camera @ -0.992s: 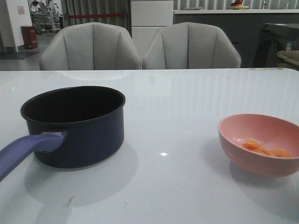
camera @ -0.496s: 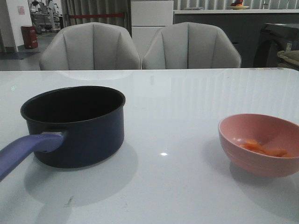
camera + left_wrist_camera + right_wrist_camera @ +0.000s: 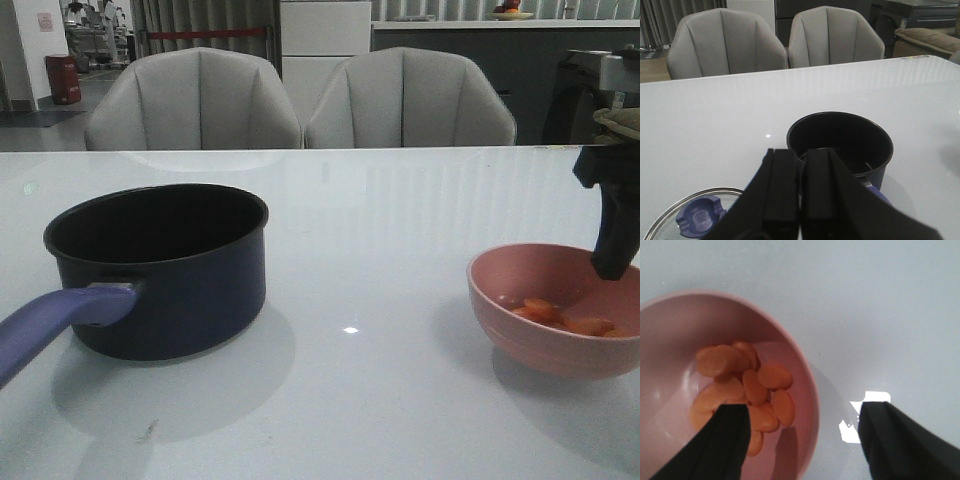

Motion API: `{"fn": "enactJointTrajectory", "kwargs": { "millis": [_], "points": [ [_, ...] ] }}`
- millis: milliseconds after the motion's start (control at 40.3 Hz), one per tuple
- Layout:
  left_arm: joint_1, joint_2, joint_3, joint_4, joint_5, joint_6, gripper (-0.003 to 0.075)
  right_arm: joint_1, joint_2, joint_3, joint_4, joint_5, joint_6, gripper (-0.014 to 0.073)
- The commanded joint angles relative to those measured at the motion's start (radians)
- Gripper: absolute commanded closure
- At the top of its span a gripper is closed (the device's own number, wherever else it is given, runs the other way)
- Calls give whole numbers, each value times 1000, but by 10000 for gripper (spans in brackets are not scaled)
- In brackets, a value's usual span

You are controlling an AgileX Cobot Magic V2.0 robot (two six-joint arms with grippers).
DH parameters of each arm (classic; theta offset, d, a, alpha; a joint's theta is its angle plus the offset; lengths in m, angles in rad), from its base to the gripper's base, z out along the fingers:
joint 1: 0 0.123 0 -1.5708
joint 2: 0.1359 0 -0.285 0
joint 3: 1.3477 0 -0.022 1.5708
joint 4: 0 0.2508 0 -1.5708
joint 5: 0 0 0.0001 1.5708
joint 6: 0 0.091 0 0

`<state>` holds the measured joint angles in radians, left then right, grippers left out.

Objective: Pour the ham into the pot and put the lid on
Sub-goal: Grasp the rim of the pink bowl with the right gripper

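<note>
Two grey chairs stand beyond the pale worktop (image 3: pixel 400 220). The right pincer (image 3: pixel 805 437) hangs spread astride the rim of the pink bowl (image 3: pixel 530 330) — likely lined up to grip it, ham (image 3: pixel 747 387) inside. The left pincer (image 3: pixel 799 200) waits pressed together; the pot (image 3: pixel 160 265) sits far left, the lid (image 3: pixel 695 217) beside it.

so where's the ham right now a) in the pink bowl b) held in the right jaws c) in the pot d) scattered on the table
a: the ham lies piled inside the pink bowl, with the right gripper open, one finger over the bowl and one outside its rim; the pot shows only its black inside.
</note>
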<state>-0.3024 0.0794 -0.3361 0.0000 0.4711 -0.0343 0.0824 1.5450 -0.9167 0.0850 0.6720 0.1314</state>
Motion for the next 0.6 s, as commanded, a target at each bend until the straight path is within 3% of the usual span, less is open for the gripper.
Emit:
{"fn": "enactJointTrajectory", "kwargs": {
  "millis": [0,124,198,372,446,570],
  "points": [
    [-9,9,-24,-5,-81,0,607,-13,17,-50,6,-4,-4,36],
    [-9,9,-24,-5,-81,0,607,-13,65,-65,28,14,-22,49],
    [-9,9,-24,-5,-81,0,607,-13,86,-69,47,18,-41,120],
    [-9,9,-24,-5,-81,0,607,-13,109,-81,58,25,-54,472],
    [-9,9,-24,-5,-81,0,607,-13,109,-85,57,23,-54,440],
    [-9,9,-24,-5,-81,0,607,-13,109,-85,38,6,-87,456]
  ]
}}
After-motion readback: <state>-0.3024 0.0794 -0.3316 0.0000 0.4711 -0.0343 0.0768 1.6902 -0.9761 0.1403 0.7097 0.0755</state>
